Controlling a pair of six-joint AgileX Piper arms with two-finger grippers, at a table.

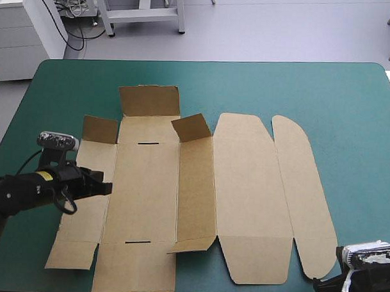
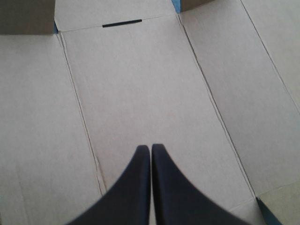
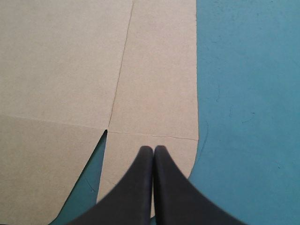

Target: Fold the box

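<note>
Box (image 1: pixel 245 186) flat, long axis 9-to-3 o'clock; left gripper (image 1: pixel 107 189) clenched over 9 o'clock panel, right gripper (image 3: pixel 153 150) clenched at 5 o'clock corner.

Bare teal-green cover (image 1: pixel 356 126) lies right of the box (image 1: pixel 251 186); a raised flap (image 1: pixel 192 128) blocks its far side

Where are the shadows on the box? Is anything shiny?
High view: no glare on the box; its raised flap looks darker. Left wrist view: even light, no clear shadow under the left claw. Right wrist view: a thin shadow lines the box's notch beside the right claw.
</note>
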